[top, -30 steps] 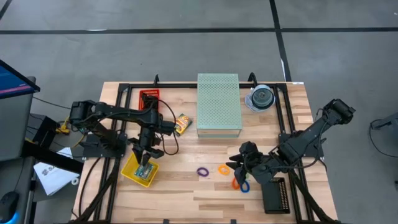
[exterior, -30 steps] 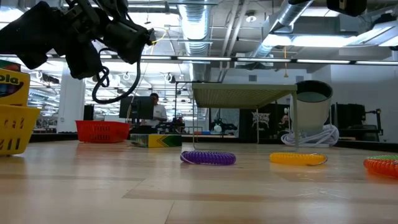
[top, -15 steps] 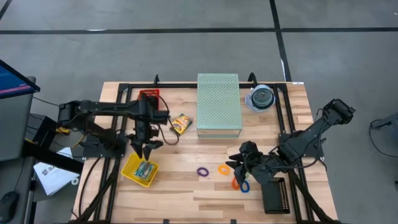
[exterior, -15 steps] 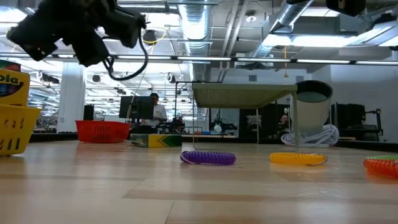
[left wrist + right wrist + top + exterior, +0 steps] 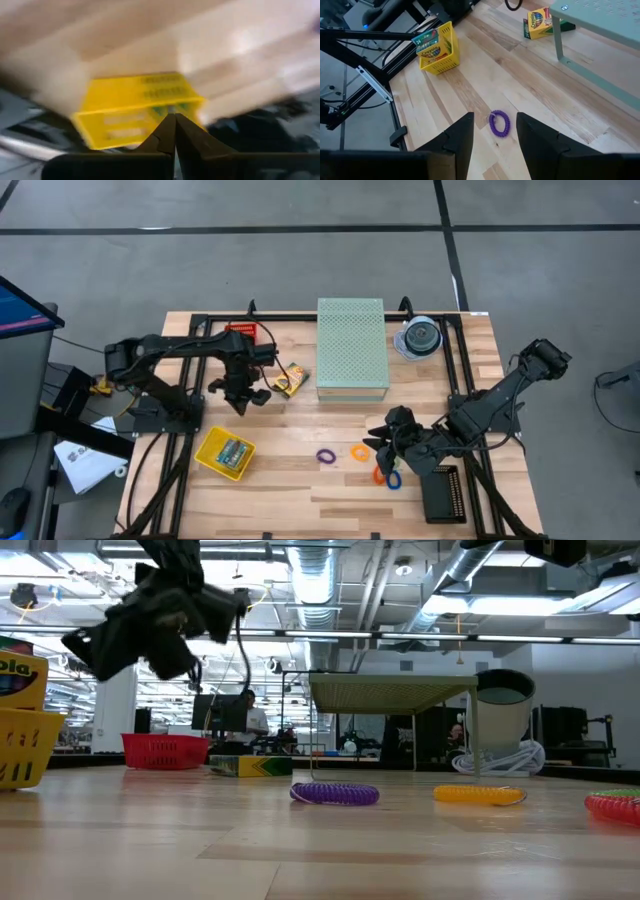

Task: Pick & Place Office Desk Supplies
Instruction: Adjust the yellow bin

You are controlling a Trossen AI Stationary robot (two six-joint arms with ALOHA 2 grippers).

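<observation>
My left gripper (image 5: pixel 241 404) is shut with nothing in it and hangs above the bare wood between the yellow basket (image 5: pixel 226 453) and a yellow-orange crayon box (image 5: pixel 291 379); the left wrist view shows its shut fingertips (image 5: pixel 172 120) over the basket (image 5: pixel 135 110). A crayon packet (image 5: pixel 233 450) lies in that basket. The crayon box lies flat beside the pale green box. A purple loop (image 5: pixel 325 455), an orange loop (image 5: pixel 360 451) and orange and blue loops (image 5: pixel 386 476) lie on the table. My right gripper (image 5: pixel 492 137) waits part open high above the table.
The large pale green perforated box (image 5: pixel 352 348) stands at the far middle, with a whitish pot and a coiled white cord to its right. A red basket (image 5: pixel 240 332) is at the far left and a black basket (image 5: pixel 443 493) at the near right. A black frame borders the table.
My left gripper has moved away from above the yellow basket and swung toward the table's far edge and the crayon box, turning as it went. Its fingers stood apart above the basket half a second ago and have shut. The packet stays in the basket.
</observation>
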